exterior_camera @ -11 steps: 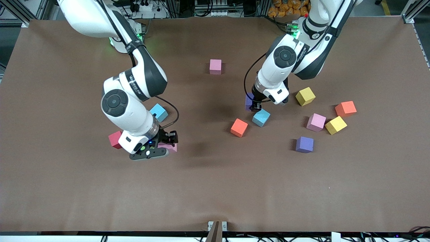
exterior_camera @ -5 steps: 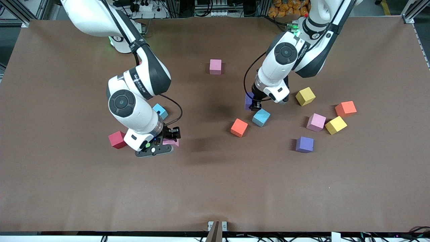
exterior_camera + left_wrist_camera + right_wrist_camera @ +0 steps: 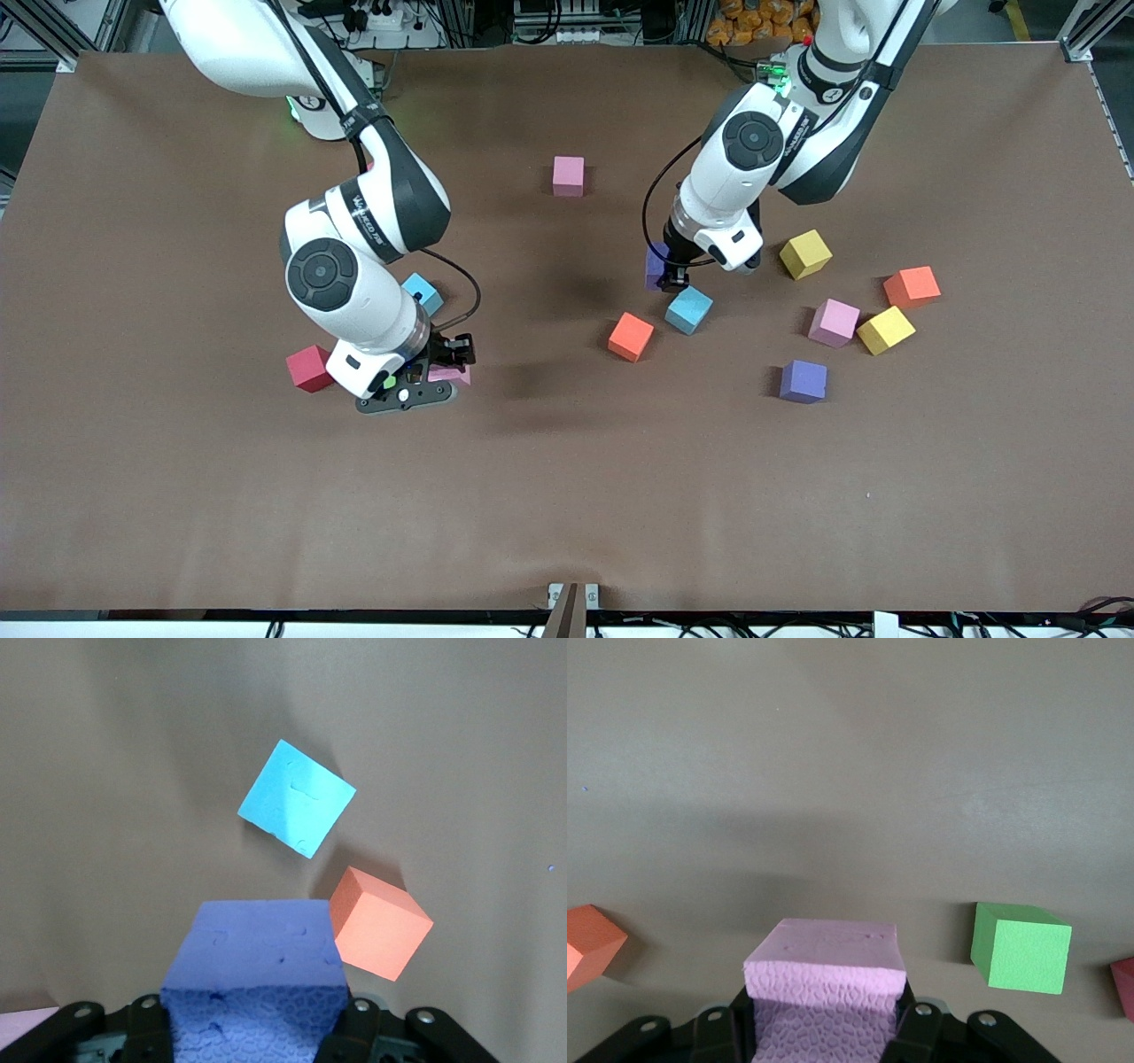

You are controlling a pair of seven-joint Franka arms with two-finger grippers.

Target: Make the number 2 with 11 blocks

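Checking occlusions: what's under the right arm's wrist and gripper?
The right gripper is shut on a pink block. In the front view only that block's corner shows. A green block appears only in the right wrist view.

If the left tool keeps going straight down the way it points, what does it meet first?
Probably bare table. The left tool is shut on the purple block, which would land first; the blue block and orange block lie just ahead, though depth is unclear.
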